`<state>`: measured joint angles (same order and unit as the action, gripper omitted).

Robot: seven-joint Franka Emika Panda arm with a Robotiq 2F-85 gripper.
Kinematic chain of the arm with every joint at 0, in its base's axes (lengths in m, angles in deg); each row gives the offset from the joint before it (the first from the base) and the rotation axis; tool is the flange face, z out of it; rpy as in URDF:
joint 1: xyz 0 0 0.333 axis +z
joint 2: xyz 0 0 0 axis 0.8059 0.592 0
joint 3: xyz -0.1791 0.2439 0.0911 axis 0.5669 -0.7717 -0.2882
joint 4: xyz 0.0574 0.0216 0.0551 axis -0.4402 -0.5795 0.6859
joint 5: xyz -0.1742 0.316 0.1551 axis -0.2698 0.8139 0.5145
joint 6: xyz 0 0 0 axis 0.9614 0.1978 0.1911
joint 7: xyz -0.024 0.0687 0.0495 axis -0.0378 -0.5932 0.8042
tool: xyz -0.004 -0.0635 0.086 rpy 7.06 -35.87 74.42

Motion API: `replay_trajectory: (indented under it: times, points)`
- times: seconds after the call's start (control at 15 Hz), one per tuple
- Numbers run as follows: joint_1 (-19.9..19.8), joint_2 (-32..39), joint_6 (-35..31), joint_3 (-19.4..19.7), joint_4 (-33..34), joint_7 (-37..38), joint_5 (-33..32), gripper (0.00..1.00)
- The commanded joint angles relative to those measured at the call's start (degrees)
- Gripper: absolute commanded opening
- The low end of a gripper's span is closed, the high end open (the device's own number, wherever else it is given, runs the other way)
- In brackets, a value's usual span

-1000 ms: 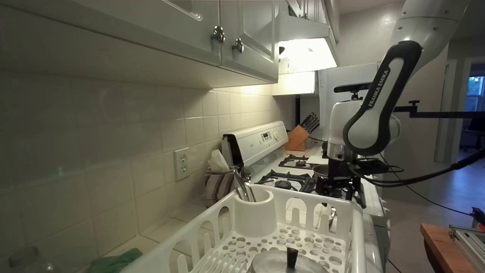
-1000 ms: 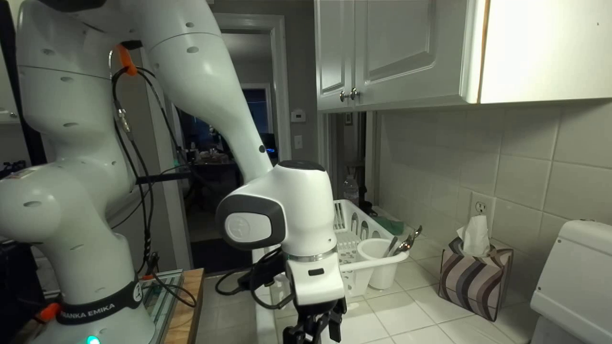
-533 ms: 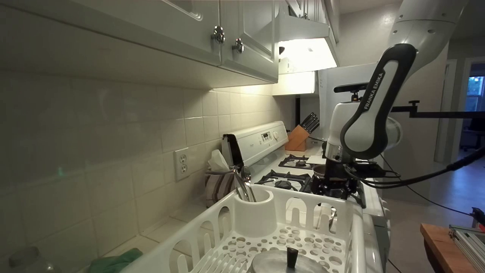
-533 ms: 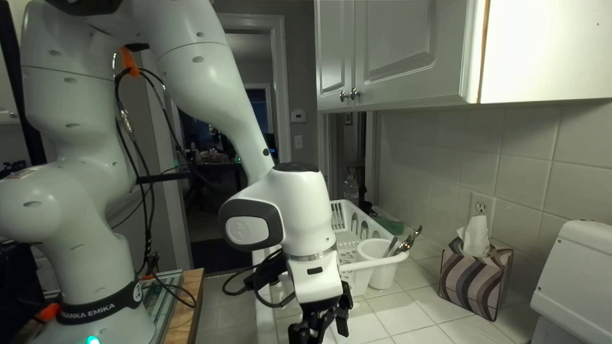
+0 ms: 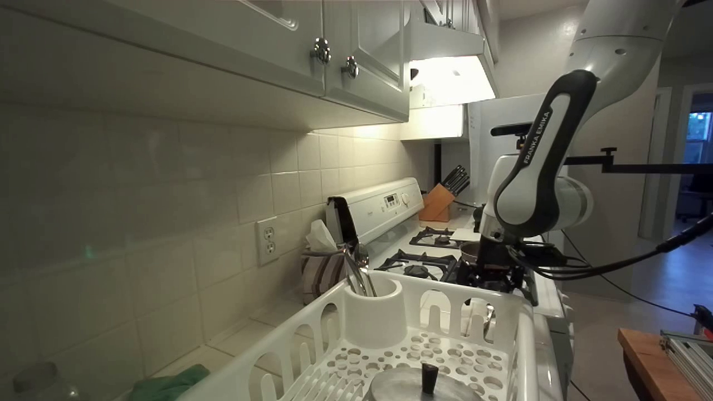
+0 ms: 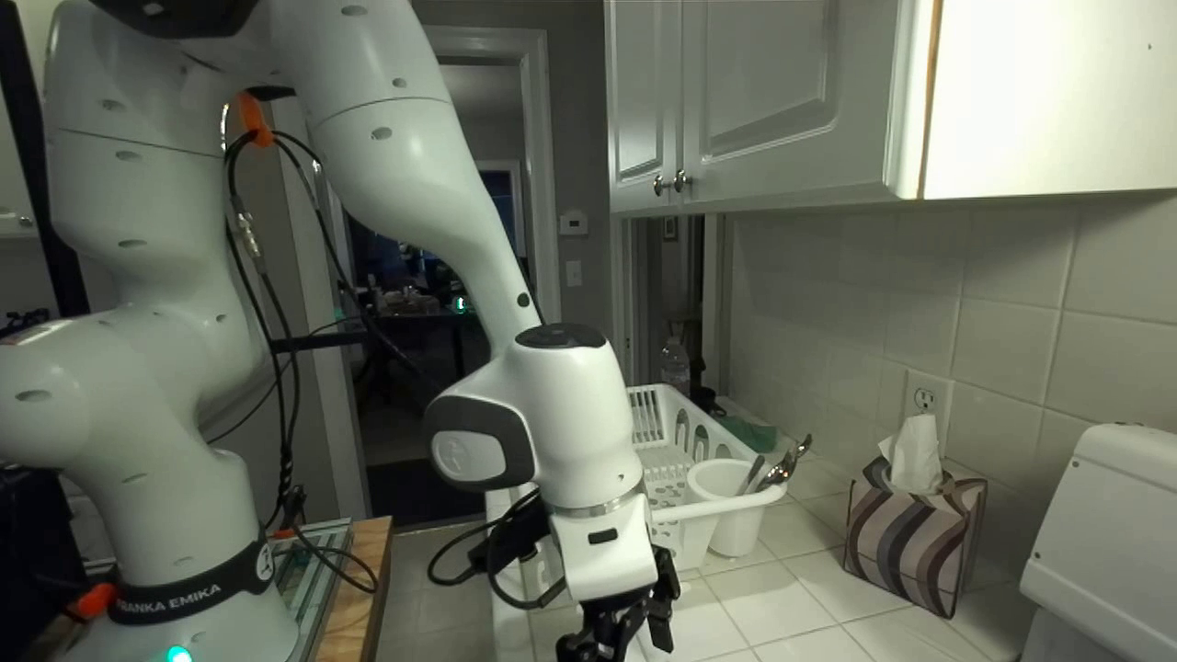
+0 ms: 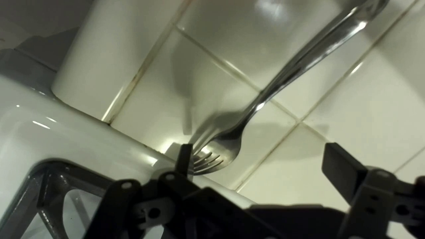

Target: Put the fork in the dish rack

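Note:
The metal fork lies on the white tiled counter in the wrist view, its handle toward the upper right and its tines near the stove edge. My gripper is open and empty above it. The left finger covers the tine tips in this view; I cannot tell whether it touches them. The gripper also shows in both exterior views. The white dish rack stands beside the gripper in both exterior views. Its round utensil cup holds several utensils. A shiny piece, likely the fork, shows through the rack's slots.
The stove edge and a black burner grate are close to the left finger. A pot lid lies in the rack. A tissue box stands by the tiled wall. A pot sits on the stove behind the gripper.
The arm's upper links and wrist have lowered, and the wrist has tilted. The gripper has shifted slightly in both exterior views. The fingers stay open. The rack has not moved.

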<state>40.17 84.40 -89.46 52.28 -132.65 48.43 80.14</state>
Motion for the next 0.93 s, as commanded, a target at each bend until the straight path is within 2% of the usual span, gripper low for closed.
replay_trajectory:
  times: [0.0, 0.13, 0.33, 0.53, 0.8, 0.87]
  points:
    - [-8.1, 2.05, -4.01, -8.84, 0.64, -6.99, 5.6, 1.0]
    - [-13.05, 3.6, -5.57, -14.17, 1.27, -8.8, 6.93, 1.0]
    - [-19.46, 6.42, -7.97, -20.14, 2.02, -9.13, 6.1, 1.0]
    - [-22.82, 8.68, -10.2, -21.89, 2.31, -8.5, 4.18, 1.0]
    - [-23.26, 9.62, -11.33, -20.9, 2.89, -8.61, 3.27, 1.0]
    - [-22.83, 9.86, -11.19, -20.34, 3.17, -8.64, 3.28, 0.94]
